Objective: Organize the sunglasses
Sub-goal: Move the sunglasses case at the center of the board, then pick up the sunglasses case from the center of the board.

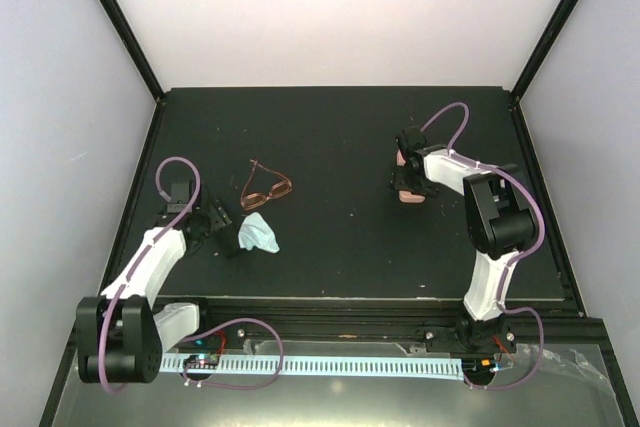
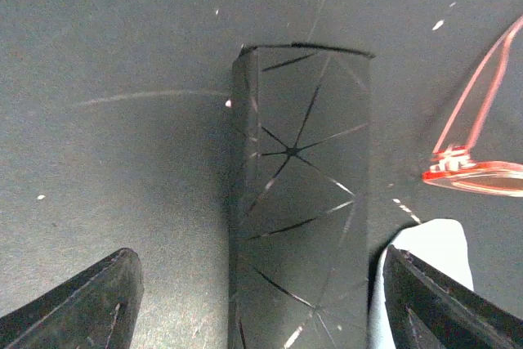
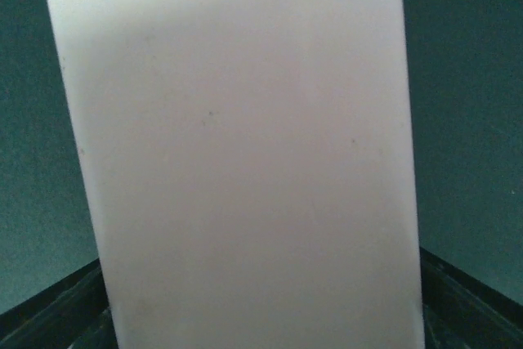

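dark surface (image 1: 340, 147) between pale walls. the amber-brown sunglasses (image 1: 266, 187) lay left of centre, just beyond a pale blue cloth (image 1: 260, 234). the left tool (image 2: 257, 255) stood apart astride a black case (image 2: 298, 202), with a gap at each side. the right tool (image 3: 261, 267) straddled a pink case (image 3: 237, 145); whether it clamped the case could not be told.

The black table (image 1: 350, 247) carries four things. Amber-brown sunglasses (image 1: 266, 187) lie left of centre, with a crumpled pale blue cloth (image 1: 262, 234) just below them. A black case (image 2: 298, 202) lies just beside the cloth's left edge, and a pink case (image 1: 408, 194) lies well apart at the right.
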Available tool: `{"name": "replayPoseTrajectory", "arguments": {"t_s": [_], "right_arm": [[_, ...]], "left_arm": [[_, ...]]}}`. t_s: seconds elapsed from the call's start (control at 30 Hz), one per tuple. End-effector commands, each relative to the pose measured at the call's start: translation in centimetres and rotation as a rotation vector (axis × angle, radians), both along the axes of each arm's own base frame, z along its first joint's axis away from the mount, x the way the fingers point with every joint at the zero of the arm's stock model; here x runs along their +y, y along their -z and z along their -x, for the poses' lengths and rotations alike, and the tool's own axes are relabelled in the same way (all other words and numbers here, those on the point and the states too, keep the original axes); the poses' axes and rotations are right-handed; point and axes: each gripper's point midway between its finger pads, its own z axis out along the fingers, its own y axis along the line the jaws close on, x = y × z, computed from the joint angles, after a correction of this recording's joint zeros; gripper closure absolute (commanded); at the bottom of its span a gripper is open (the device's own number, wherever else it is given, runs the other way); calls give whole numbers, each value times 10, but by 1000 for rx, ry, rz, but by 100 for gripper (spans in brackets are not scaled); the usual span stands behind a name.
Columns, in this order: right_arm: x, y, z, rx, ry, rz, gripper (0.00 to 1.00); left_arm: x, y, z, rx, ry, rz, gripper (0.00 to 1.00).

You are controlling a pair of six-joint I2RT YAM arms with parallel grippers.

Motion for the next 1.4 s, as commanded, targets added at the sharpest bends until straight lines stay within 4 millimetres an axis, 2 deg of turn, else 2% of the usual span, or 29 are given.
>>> {"name": "replayPoseTrajectory", "arguments": {"t_s": [0.0, 0.1, 0.2, 0.43, 0.6, 0.67, 0.8, 0.93, 1.03, 1.17, 1.27, 1.37], "right_arm": [[1, -19, -3, -72, -4, -14, 9], [1, -35, -4, -120, -3, -29, 5], [1, -54, -7, -176, 4, -46, 4], [6, -85, -5, -270, 9, -95, 4], [13, -93, -3, -292, -4, -99, 6], [17, -97, -2, -300, -16, -105, 7], [29, -106, 3, -320, -41, -136, 7], [41, -116, 10, -338, -68, -187, 8], [48, -121, 18, -343, -82, -213, 8], [54, -119, 36, -336, -104, -255, 8], [60, -110, 51, -305, -134, -294, 8], [69, -96, 66, -255, -180, -334, 10]], "left_arm": [[-1, 15, -7, 47, 21, 7, 21], [-7, 26, -11, 83, 56, 36, 23], [-14, 26, -21, 82, 88, 69, 27], [-15, 40, -31, 139, 86, 80, 34], [-10, 44, -32, 169, 74, 53, 52], [-7, 39, -33, 156, 68, 38, 58], [-4, 10, -36, 68, 56, 18, 60], [-21, -30, -42, -54, 92, 78, 60], [-50, -56, -47, -151, 170, 162, 60], [-111, -72, -47, -199, 318, 303, 60], [-162, -71, -45, -186, 431, 390, 59], [-206, -48, -42, -106, 513, 426, 60]]}}
